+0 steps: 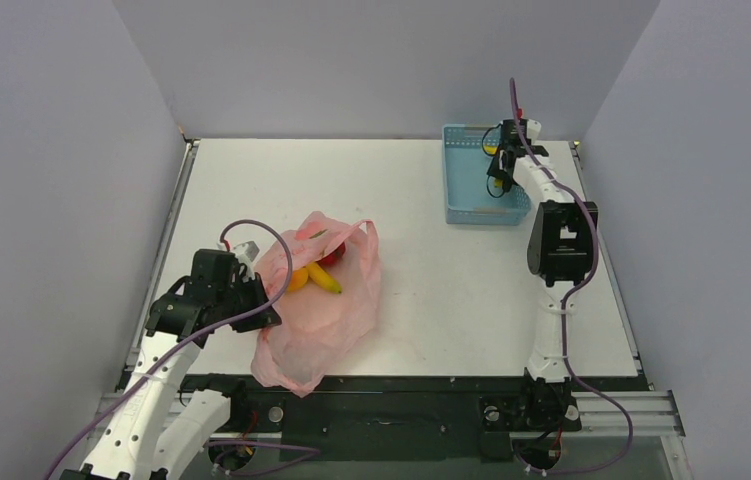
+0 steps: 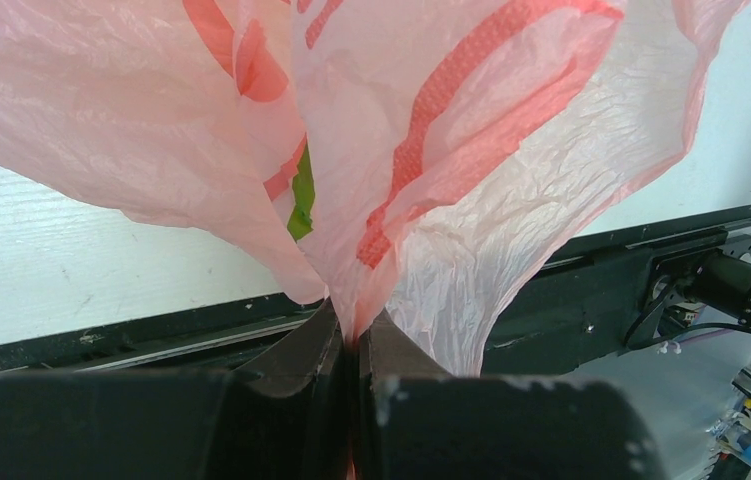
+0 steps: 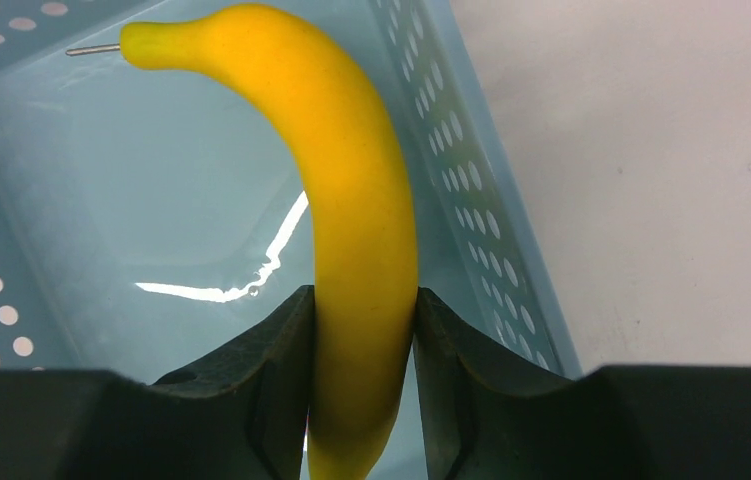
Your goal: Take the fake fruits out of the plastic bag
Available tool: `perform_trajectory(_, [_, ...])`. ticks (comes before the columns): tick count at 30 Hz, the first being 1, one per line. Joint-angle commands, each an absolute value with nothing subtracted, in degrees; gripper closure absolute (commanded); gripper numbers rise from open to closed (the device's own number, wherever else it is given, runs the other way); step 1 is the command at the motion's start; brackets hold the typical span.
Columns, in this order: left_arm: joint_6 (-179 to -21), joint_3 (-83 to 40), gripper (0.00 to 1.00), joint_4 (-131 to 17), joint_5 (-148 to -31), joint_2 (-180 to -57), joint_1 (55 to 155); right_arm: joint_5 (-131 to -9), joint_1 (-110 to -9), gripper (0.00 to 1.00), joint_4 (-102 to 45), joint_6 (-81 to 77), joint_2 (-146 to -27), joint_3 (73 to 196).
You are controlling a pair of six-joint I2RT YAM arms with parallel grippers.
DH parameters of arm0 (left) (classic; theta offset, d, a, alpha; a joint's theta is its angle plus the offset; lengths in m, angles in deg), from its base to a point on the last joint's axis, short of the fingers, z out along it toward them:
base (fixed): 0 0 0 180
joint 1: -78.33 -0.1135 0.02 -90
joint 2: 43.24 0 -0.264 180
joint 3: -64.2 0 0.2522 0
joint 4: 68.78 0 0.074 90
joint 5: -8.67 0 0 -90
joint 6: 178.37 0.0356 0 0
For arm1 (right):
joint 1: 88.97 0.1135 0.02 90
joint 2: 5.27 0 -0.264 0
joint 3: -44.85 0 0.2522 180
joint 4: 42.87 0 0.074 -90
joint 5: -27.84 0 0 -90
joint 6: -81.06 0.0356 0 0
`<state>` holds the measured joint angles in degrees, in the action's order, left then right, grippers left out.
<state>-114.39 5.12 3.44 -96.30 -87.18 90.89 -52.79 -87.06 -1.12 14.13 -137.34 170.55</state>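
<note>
At the near left of the white counter (image 1: 451, 290), the left claw (image 2: 356, 345) is clenched on a gathered fold of the pink plastic bag (image 1: 316, 320), with the thin film squeezed flat between its 2 fingers. The bag lies crumpled beside that claw, and its bottom end droops over the counter's near edge. In its open mouth, the overhead view shows 3 fake fruits close together: a yellow banana (image 1: 325, 279), an orange-yellow mango (image 1: 297, 280) just left of it, and a red apple (image 1: 331, 255) behind them; no kiwi can be made out. Far across the counter, at the back right, stands a light-blue basket (image 1: 466, 200) with perforated walls. The right claw (image 3: 363, 320) hangs over it, grasping a second banana (image 3: 361, 200) around its middle, with the curved body inside the basket walls; whether it touches the floor cannot be told. The step in hand looks like setting this banana down. To do it well, the right arm would lower until the fruit rests on the basket floor, then release by spreading the fingers fully, and rise straight up so neither finger catches the right-hand wall just beside it. The left claw's pinch is best left firm, so the bag mouth stays reachable for the next fruit.
</note>
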Motion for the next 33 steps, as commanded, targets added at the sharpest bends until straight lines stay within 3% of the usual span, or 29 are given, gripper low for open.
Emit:
perform_trajectory(1, [-113.2, 5.0, 0.98, 1.1, -97.3, -87.0, 90.4, -52.3, -87.1, 0.64, 0.0, 13.4, -138.4, 177.0])
perform_trajectory(10, [-113.3, 5.0, 0.99, 1.2, -97.2, -86.9, 90.5, -51.8, -87.1, 0.42, 5.2, 13.7, -142.0, 183.4])
perform_trajectory(21, [-113.1, 5.0, 0.99, 1.1, -97.5, -87.1, 90.5, -50.6, -84.4, 0.41, 5.3, 12.3, -130.2, 178.6])
perform_trajectory(27, [-113.0, 5.1, 0.99, 1.1, -97.8, -87.4, 90.1, -50.9, -77.2, 0.42, 1.0, 14.2, -117.3, 167.1])
perform_trajectory(33, [-112.9, 5.1, 0.99, 1.0, -98.2, -87.5, 89.7, -52.0, -65.8, 0.43, -9.5, 15.3, -103.6, 144.4])
